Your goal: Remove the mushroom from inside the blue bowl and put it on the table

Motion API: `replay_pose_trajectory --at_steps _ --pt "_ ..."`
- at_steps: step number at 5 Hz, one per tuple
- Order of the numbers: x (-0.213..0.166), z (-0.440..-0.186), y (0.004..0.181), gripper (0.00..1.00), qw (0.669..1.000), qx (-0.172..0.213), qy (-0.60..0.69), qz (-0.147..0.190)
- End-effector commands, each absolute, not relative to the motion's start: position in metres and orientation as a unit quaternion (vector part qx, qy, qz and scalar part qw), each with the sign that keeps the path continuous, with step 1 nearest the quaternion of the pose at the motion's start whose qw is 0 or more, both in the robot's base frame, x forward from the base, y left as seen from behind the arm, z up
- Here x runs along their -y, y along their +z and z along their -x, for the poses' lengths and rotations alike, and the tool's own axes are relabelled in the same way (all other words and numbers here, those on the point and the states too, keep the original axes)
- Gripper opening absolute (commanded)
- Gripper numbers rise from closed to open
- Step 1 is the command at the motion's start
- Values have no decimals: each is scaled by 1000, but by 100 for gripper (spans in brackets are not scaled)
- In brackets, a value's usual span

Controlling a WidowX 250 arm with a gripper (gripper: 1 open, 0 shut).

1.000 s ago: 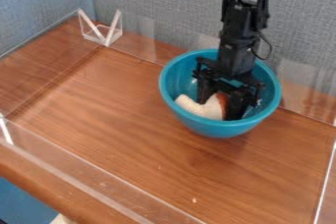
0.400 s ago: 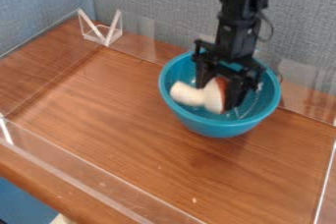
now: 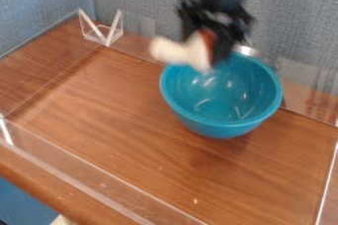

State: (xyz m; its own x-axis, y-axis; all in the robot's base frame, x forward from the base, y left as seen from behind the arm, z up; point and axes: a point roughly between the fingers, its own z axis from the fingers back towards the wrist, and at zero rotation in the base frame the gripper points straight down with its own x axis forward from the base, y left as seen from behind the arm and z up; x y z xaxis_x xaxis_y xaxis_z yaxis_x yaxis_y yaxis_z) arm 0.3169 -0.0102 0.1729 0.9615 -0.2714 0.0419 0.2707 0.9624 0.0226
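Up and leftward since a second ago: the gripper was down inside the blue bowl then, and now hangs above the bowl's back-left rim, blurred with motion. Mushroom came with it. Bowl interior now shows only glossy teal, nothing left inside. Bowl itself has not shifted on the table.

Jaws pressed together on the mushroom. Cream stem juts out to the left of the fingers; a patch of red-brown at the jaws looks like the cap, though blur makes the exact contact hard to read. Mushroom is clear of the bowl, in the air, touching nothing but the gripper.

Handling, as I judge it: a small, light toy, no strain on the arm. The stem looks smooth and rounded, so it could roll or swing between the pads, the more so held off-centre as here. Not fragile; a drop would cost only a re-grasp. Best hold is probably across the thick stem near the cap, where the sides are most parallel.

Open wood lies left and front of the bowl for the set-down.
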Motion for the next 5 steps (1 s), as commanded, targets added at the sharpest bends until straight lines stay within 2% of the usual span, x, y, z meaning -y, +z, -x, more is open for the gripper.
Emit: replay_pose_trajectory --at_steps 1,2,3,5 --pt "-37 -292 186 0 997 52 -55 -26" --pt "-86 -266 179 0 999 28 13 -42" --pt "-87 -244 154 0 999 6 6 -48" --pt "-41 -249 124 0 998 -9 -32 -51"
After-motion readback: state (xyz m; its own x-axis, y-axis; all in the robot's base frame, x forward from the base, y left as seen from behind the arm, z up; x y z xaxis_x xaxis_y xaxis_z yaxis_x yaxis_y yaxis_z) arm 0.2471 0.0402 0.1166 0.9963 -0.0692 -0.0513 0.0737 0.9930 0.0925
